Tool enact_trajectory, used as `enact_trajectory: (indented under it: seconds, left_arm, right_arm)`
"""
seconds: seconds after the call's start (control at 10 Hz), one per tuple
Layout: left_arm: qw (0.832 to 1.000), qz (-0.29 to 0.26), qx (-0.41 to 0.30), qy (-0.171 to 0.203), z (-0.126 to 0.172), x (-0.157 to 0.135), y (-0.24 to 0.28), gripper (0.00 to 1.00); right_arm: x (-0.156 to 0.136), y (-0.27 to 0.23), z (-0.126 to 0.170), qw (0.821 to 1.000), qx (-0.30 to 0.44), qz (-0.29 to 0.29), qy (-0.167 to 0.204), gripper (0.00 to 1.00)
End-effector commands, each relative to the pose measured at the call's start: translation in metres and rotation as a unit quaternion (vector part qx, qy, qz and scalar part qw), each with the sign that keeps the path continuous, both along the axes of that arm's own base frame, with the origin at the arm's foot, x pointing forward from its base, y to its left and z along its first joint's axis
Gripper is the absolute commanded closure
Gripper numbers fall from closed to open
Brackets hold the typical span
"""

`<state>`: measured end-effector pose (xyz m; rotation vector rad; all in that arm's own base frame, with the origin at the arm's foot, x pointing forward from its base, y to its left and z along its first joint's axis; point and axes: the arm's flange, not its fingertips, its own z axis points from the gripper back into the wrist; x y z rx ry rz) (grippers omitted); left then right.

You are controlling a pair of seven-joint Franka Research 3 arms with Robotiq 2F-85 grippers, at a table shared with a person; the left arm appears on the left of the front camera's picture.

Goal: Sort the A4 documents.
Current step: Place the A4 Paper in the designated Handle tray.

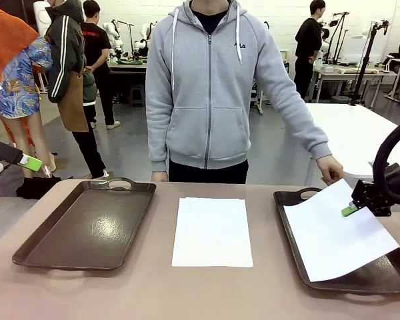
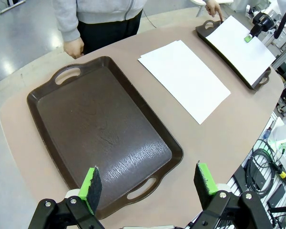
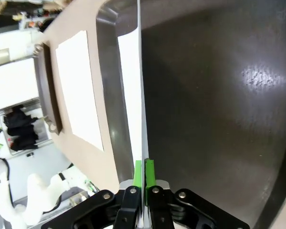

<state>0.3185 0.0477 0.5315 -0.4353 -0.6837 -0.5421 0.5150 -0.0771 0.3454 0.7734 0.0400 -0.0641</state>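
Observation:
A stack of white A4 documents [image 1: 212,231] lies flat on the table between two brown trays. Another A4 document [image 1: 333,233] rests slanted over the right tray [image 1: 387,272], and my right gripper [image 1: 350,210] is shut on its right edge. In the right wrist view that sheet [image 3: 129,95] runs edge-on between the closed green pads [image 3: 144,174] above the tray floor [image 3: 205,105]. The person's hand [image 1: 331,171] is at the right tray's far end, by the handle. My left gripper [image 2: 148,181] hangs open above the near end of the empty left tray [image 2: 105,129], and it shows at the far left [image 1: 28,161] of the front view.
The person in a grey hoodie [image 1: 210,100] stands at the far edge, the other hand [image 2: 74,46] hanging near the left tray's handle. The table's rounded edge [image 2: 238,157] drops off to cables on the floor. Bare tabletop lies around the middle stack [image 2: 183,78].

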Motion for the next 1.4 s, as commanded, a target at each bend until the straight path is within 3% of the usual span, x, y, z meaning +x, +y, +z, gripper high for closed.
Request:
enact_trajectory:
  seconds: [0.0,1.3]
  left_arm:
    - [1.000,-0.005,-0.003,-0.005,-0.001,0.001,0.001,0.00]
    - [1.000,-0.005,-0.003,-0.005,-0.001,0.001,0.001,0.00]
  right_arm:
    - [0.010,0.006,0.001,0.999,-0.025,0.020,0.019,0.99]
    - [0.021,-0.008,-0.051,1.000,0.010,-0.006,0.013,0.99]
